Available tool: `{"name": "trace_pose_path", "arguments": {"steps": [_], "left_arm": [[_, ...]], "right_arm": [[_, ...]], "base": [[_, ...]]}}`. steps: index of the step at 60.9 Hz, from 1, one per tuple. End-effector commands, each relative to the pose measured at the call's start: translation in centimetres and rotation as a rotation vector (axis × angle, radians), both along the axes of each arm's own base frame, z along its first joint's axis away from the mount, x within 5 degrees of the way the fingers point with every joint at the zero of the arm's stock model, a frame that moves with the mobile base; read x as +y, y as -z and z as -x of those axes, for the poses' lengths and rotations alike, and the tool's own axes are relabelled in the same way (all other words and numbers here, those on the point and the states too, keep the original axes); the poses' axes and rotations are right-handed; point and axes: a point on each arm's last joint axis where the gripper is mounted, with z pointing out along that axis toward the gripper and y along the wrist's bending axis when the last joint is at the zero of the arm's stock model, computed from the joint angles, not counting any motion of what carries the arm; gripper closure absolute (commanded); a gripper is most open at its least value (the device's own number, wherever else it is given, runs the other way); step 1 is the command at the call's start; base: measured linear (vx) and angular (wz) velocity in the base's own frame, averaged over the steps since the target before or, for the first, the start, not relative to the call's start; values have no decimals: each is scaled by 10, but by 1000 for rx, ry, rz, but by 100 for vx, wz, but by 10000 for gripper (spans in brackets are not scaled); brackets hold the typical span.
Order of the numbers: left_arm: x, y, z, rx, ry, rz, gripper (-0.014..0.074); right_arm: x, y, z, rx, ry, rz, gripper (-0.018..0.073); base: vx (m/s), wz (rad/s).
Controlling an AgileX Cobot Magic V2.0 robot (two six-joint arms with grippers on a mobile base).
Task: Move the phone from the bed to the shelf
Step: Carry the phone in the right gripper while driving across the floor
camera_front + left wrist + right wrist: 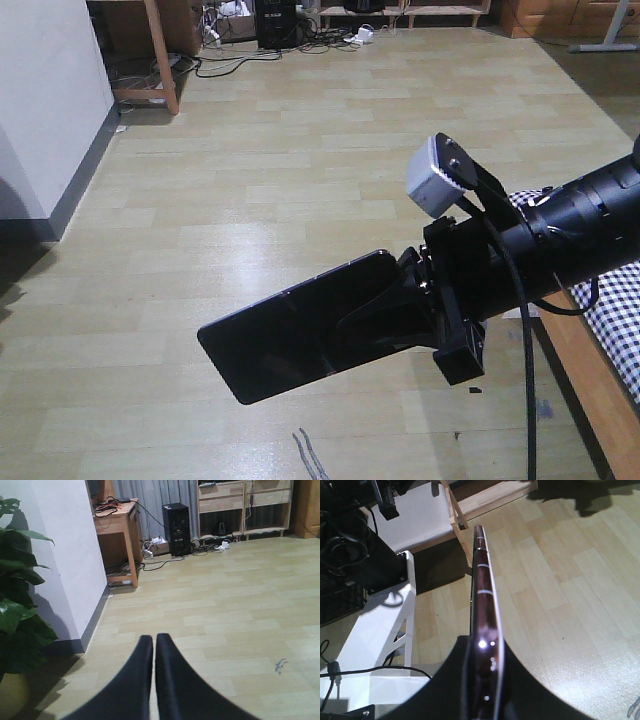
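Note:
My right gripper is shut on the phone, a glossy black slab held out to the left above the floor. In the right wrist view the phone shows edge-on with a pinkish metal rim, clamped between the black fingers. The bed, with its gingham cloth and brown wooden frame, lies at the right edge behind the arm. The pale-wood shelf stands across the room at the far wall. My left gripper is shut with nothing in it, pointing over the floor.
A white wall corner and a leafy plant stand on the left. Further back are a wooden desk, a black computer tower and tangled cables on the floor. The robot's white base is below the right arm.

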Motion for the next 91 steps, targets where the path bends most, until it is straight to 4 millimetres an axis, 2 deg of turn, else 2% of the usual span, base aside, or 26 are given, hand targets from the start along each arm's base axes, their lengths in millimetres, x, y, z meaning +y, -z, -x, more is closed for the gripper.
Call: {"name": "trace_pose_path", "arguments": {"steps": [1,91], "left_arm": [[0,-15,1,-108,-3,6,595],[0,-15,1,-108,-3,6,595]], "right_arm": [[2,-22,12,-5,-51,-99,562],[2,-22,12,-5,-51,-99,562]], "base": [[3,-2],[6,4]]}}
